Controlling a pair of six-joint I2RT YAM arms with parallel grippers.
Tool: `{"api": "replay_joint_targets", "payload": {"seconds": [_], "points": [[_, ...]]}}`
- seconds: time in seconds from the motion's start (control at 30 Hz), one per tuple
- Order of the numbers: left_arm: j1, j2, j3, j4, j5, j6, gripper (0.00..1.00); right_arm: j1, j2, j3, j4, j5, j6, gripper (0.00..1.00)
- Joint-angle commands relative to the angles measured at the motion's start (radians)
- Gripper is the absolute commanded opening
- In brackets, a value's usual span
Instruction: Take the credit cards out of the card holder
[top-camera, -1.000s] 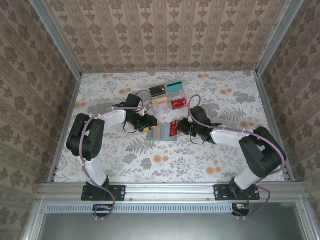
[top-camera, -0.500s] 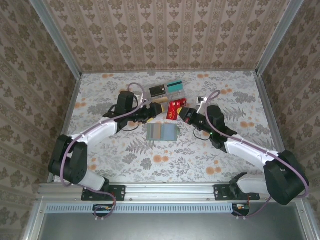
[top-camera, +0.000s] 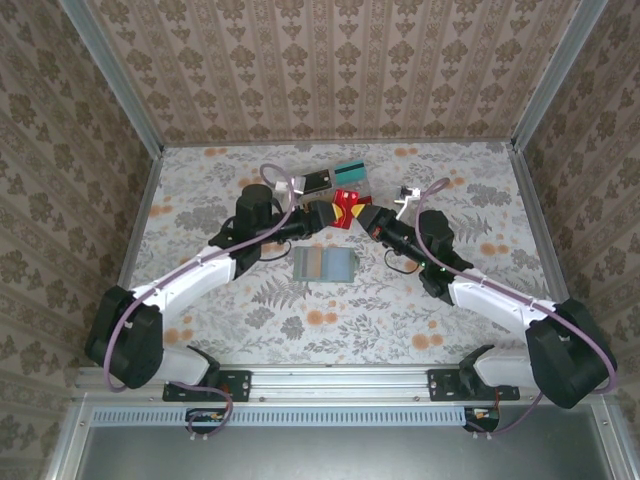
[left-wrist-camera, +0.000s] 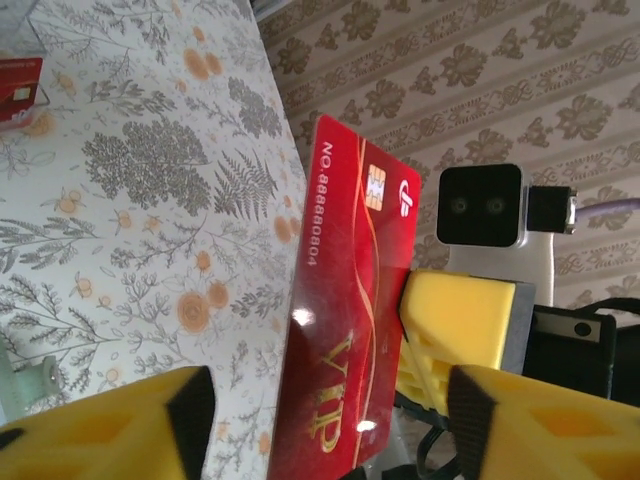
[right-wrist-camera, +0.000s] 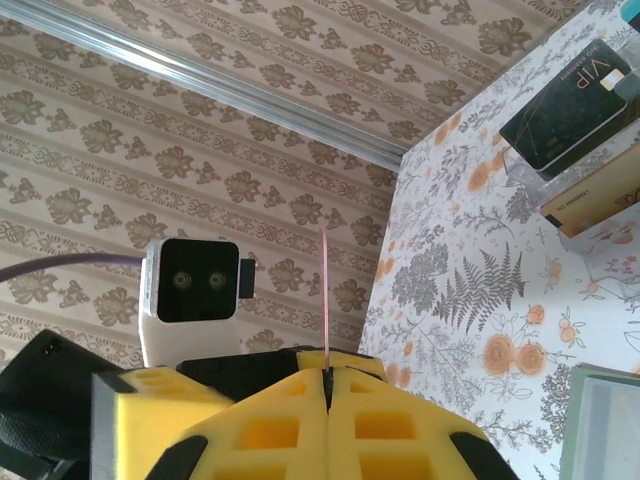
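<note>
1. Left arm (top-camera: 190, 280) stretches from its base forward and inward, its wrist near the table's middle.
2. Right arm (top-camera: 490, 295) mirrors it, reaching forward and inward, so the two wrists face each other nose to nose.
3. Left gripper (top-camera: 322, 216) has its jaws apart. In its wrist view the yellow fingers (left-wrist-camera: 130, 430) stand on either side of the red card (left-wrist-camera: 350, 330), clear of it.
4. Right gripper (right-wrist-camera: 328, 385) is clamped tight, pads pressed together on the red card's lower edge, and the card stands upright from the pads.
</note>
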Motion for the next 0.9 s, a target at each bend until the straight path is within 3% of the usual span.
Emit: {"api": "replay_joint_targets", "payload": {"seconds": [0.0, 0.27, 0.37, 0.47, 0.57, 0.63, 0.8, 0.87], "points": [[-0.008, 0.012, -0.040, 0.169, -0.042, -0.106, 0.51, -0.005, 0.007, -0.008, 0.062, -0.001, 0.028, 0.00], [-0.009, 0.035, -0.083, 0.244, -0.021, -0.115, 0.18, -0.016, 0.041, -0.008, 0.073, -0.009, 0.038, 0.00], [-0.008, 0.042, -0.089, 0.241, -0.021, -0.112, 0.00, -0.019, 0.048, -0.006, 0.055, -0.010, 0.035, 0.02], [-0.001, 0.051, -0.090, 0.221, -0.023, -0.071, 0.00, -0.023, 0.046, 0.014, -0.047, -0.006, 0.008, 0.26], [0.018, 0.063, -0.074, 0.118, -0.042, 0.048, 0.00, -0.026, 0.031, 0.063, -0.304, 0.024, -0.031, 0.60], [0.035, 0.074, -0.062, 0.065, -0.045, 0.134, 0.00, -0.028, 0.024, 0.094, -0.441, 0.042, -0.069, 0.75], [0.052, 0.119, 0.077, -0.212, -0.070, 0.496, 0.00, -0.043, 0.021, 0.179, -0.788, 0.114, -0.172, 0.94], [0.037, 0.151, 0.161, -0.344, -0.128, 0.658, 0.00, -0.066, 0.035, 0.204, -0.864, 0.103, -0.202, 0.98]]}}
